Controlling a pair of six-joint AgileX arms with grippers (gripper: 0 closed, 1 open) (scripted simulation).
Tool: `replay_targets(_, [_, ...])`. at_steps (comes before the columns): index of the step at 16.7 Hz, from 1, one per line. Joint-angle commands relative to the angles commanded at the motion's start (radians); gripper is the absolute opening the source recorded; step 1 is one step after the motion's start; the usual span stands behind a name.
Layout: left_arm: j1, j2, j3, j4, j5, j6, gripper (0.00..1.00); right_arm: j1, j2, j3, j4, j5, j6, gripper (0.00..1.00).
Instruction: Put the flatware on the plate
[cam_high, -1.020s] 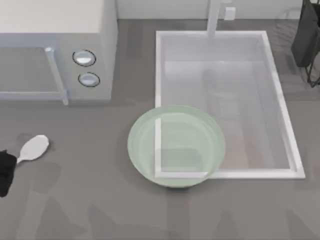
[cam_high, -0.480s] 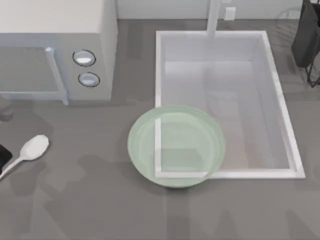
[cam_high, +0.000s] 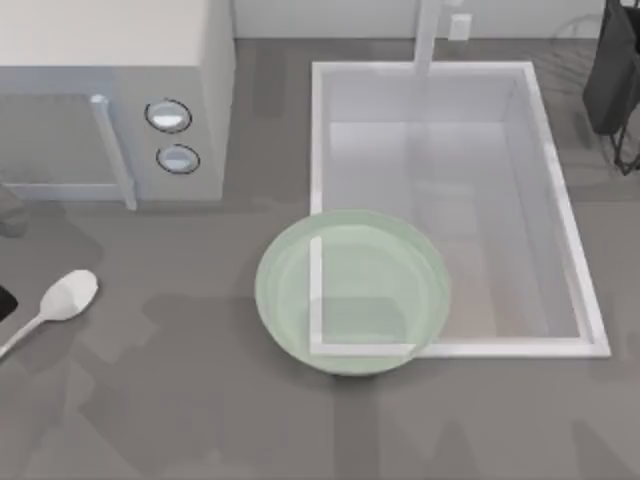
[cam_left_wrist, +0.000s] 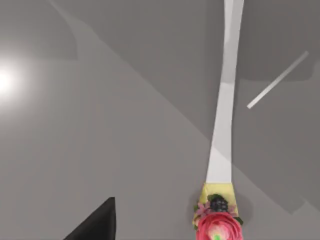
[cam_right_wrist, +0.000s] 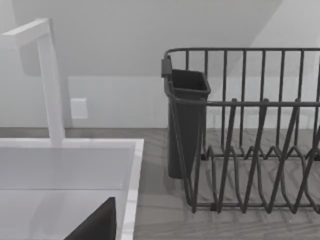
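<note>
White and slim, the spoon (cam_high: 62, 300) lies flat on the grey counter (cam_high: 180, 400) at about nine o'clock of the top view, bowl toward two o'clock, handle running off toward eight — well apart from the pale green plate (cam_high: 352, 290), which sits near centre, overlapping the sink's (cam_high: 440, 200) front-left corner. From the left wrist, the handle's pink flower ornament (cam_left_wrist: 218, 227) shows close by (one dark fingertip (cam_left_wrist: 95, 222) beside it); whether either gripper is open, I cannot tell.
</note>
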Motion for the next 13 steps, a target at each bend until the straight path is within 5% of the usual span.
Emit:
replay_targets(4, [-0.003, 0.017, -0.026, 0.042, 0.000, -0.001, 1.00, 0.000, 0.000, 0.000, 0.000, 0.000, 0.000, 1.00])
replay_targets(13, [0.003, 0.187, -0.222, 0.410, 0.000, 0.006, 1.00, 0.000, 0.000, 0.000, 0.000, 0.000, 0.000, 1.00])
